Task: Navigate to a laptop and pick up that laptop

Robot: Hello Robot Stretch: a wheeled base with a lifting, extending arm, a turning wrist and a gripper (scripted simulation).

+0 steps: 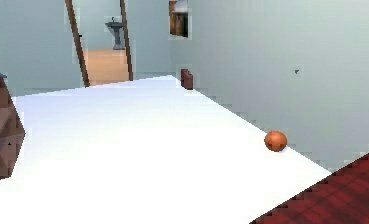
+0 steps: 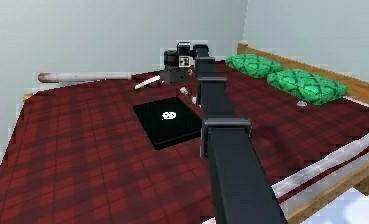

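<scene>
Red bed (image 2: 72,140): laptop (image 2: 167,122) mid, bat (image 2: 82,76), pillows (image 2: 292,80) nr.

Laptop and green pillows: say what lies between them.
In the arm side view, the dark arm crosses between the laptop and the green pillows, over bare red plaid bedcover.

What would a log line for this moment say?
arm: extended | end effector: near laptop, hold unclear | laptop: flat on bed
</scene>
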